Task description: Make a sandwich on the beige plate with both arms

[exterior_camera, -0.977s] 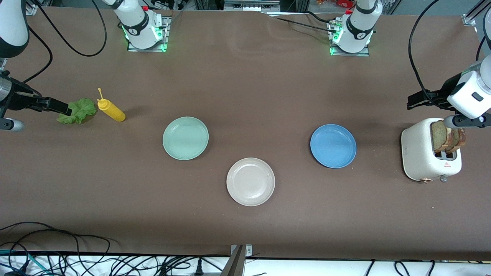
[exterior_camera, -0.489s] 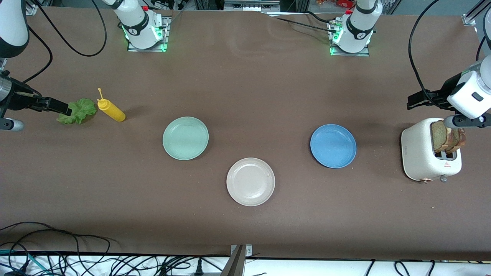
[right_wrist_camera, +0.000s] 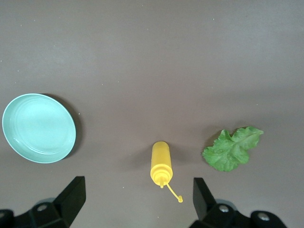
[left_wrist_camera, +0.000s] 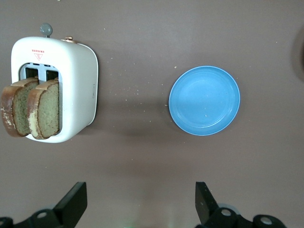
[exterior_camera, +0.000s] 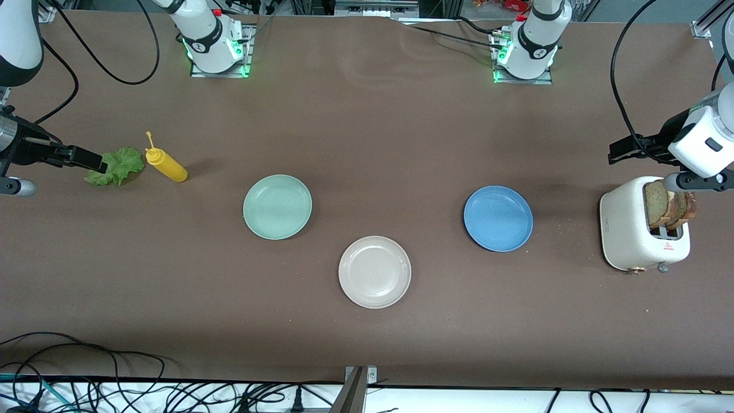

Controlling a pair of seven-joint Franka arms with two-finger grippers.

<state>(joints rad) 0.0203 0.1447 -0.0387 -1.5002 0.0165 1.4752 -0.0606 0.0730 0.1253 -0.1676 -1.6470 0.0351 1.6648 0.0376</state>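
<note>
Change since earlier frames: no movement is seen; both arms and every item are found where they were a second ago.
Bread slices: two square brown speckled slices with darker crust are seen standing upright in the slots of the toaster, side by side but not touching, their upper halves sticking out.
Toaster: a cream-white body is set at the left arm's end of the counter, well apart from the plates.
Lettuce leaf: a ruffled light-green leaf is laid flat on the counter at the right arm's end, just beside the yellow squeeze bottle, which stands upright.
Beige plate: a round, shallow, off-white speckled plate with a raised rim is placed nearest the front camera of the three plates, with nothing on it.
Pale green plate: it is set toward the right arm's end, near the beige plate but apart from it.
Blue plate: it is set toward the left arm's end, between the beige plate and the toaster.
Left pincer: it is held over bare counter beside the toaster, fingers spread wide, nothing grasped.
Right pincer: it is held over the counter by the lettuce and bottle, fingers spread wide, nothing grasped.
</note>
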